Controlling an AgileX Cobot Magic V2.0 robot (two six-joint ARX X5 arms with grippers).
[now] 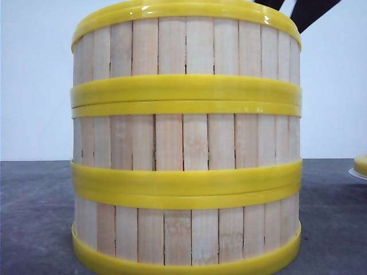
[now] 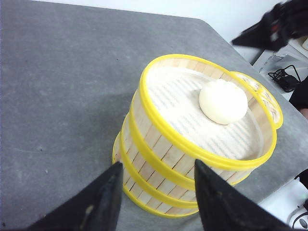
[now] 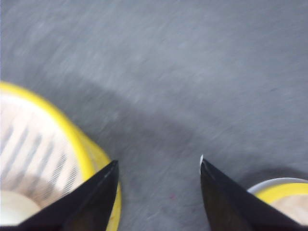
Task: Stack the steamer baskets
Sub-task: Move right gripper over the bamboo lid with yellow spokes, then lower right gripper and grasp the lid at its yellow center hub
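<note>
Three steamer baskets [image 1: 186,143] stand stacked one on another and fill the front view, with pale slat walls and yellow rims. In the left wrist view the stack [image 2: 183,159] holds a white bun [image 2: 223,101] in the top basket. My left gripper [image 2: 158,162] is open, its black fingers [image 2: 103,202] near the side of the stack and not touching it. My right gripper [image 3: 158,161] is open over bare table, beside the top basket's rim [image 3: 84,149]. Its dark fingers [image 1: 312,11] show above the stack's far right.
A flat yellow-rimmed piece [image 3: 284,192] lies on a white plate to the right of the stack, at the front view's right edge as a yellow rim [image 1: 361,165]. The same yellow-rimmed piece [image 2: 262,96] shows just beyond the stack. Grey table [image 2: 62,96] surrounds the stack; cables [image 2: 284,77] lie past its edge.
</note>
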